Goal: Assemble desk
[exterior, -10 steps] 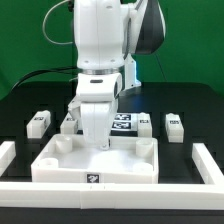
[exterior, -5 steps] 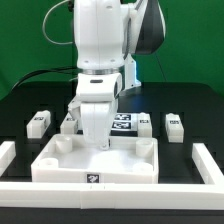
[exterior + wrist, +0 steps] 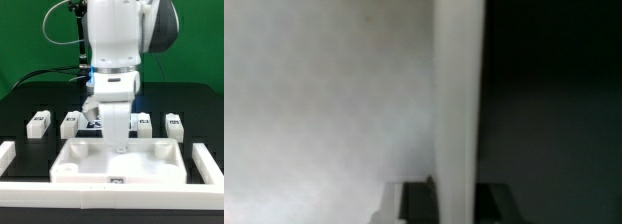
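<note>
The white tray-like desk top lies on the black table in front of the arm. My gripper reaches straight down onto its rear rim and is shut on it. In the wrist view the rim runs between my two dark fingers, with the top's white floor on one side and black table on the other. Several small white tagged legs lie in a row behind the top: one far on the exterior view's left, one beside it, one right of the arm, one far right.
The marker board lies behind the arm, partly hidden by it. A low white border runs along the table's left, front and right. A green backdrop stands behind.
The arm has moved toward the exterior view's right, and the desk top has slid the same way with it. The legs have not moved.
</note>
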